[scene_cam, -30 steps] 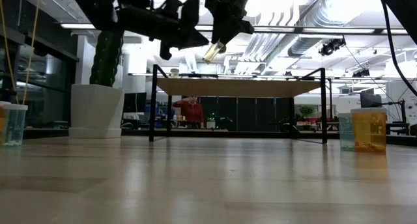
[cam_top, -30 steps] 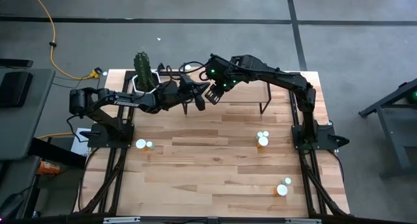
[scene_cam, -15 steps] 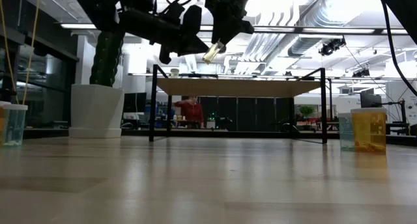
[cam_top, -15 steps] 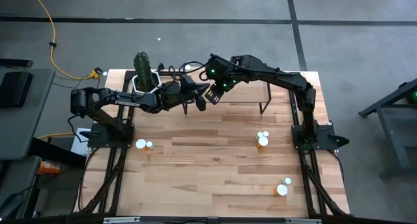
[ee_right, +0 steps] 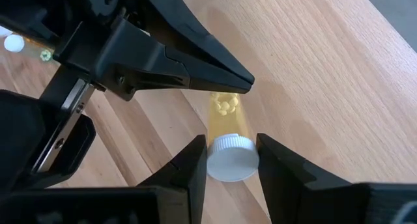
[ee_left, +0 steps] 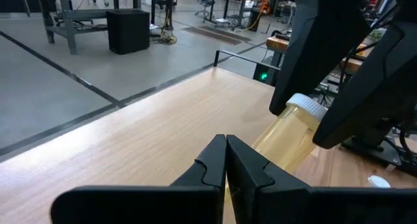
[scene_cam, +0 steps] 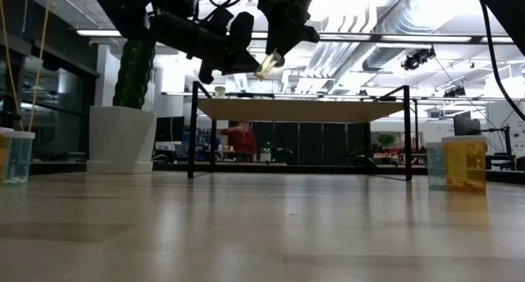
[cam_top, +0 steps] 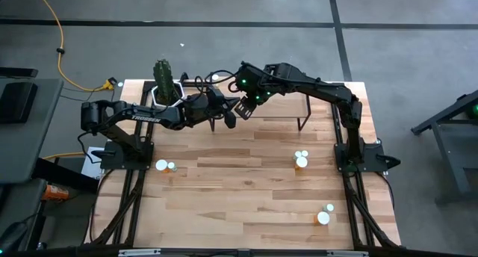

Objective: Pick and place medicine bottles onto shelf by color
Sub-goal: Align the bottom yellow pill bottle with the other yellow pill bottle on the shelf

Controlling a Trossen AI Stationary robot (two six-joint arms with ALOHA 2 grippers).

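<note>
Right wrist view first: our right gripper (ee_right: 231, 160) is clutching a yellowish bottle (ee_right: 227, 129) by its white cap, tilted in the air above the shelf (scene_cam: 302, 110). We are holding our left gripper (ee_left: 225, 160) clenched, empty, its tips touching that bottle's body.

Bright overhead glare, backlit arms, blurred foreground

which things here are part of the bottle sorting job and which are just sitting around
Job: yellowish bottle in the right pincer, shut left pincer beside it, shelf, bottles on the table.
Lying about: cactus pot, yellow cable on the floor.
</note>
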